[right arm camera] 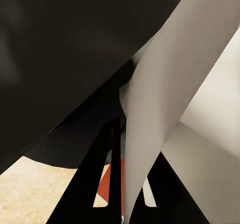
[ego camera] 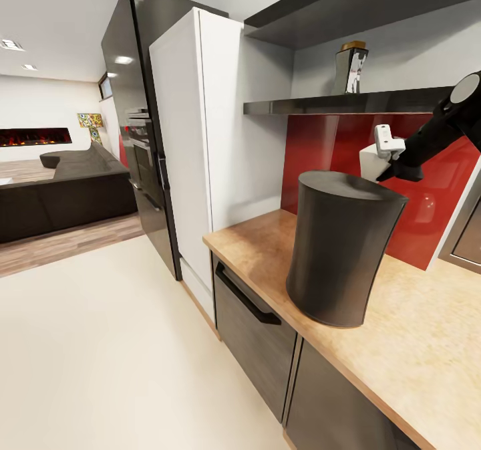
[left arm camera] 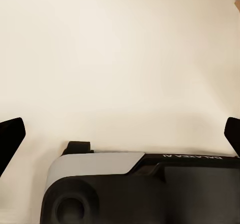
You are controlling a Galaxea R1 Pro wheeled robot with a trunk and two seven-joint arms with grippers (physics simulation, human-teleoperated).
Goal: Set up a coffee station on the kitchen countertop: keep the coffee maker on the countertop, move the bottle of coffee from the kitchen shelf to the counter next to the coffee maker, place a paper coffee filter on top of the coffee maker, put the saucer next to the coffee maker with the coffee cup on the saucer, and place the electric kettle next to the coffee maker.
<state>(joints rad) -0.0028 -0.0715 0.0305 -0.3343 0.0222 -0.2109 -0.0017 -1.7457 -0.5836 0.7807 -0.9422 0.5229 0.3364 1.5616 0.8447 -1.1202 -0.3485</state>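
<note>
The coffee maker (ego camera: 344,249) stands near the left end of the kitchen countertop (ego camera: 427,343); its dark top (right arm camera: 60,59) shows close up in the right wrist view. My right gripper (ego camera: 393,169) hovers just behind and above the coffee maker's top, shut on the white paper coffee filter (ego camera: 369,161). In the right wrist view the filter (right arm camera: 165,99) runs up from between the dark fingers (right arm camera: 100,184). The bottle of coffee (ego camera: 352,69) stands on the kitchen shelf (ego camera: 347,104) above. My left gripper (left arm camera: 120,134) is open over the cream floor.
A white tall cabinet (ego camera: 200,136) and a black oven column (ego camera: 133,102) stand left of the counter. A red back panel (ego camera: 321,149) runs behind it, and a boxy appliance (ego camera: 467,229) sits at the right edge. A dark sofa (ego camera: 67,189) lies far left.
</note>
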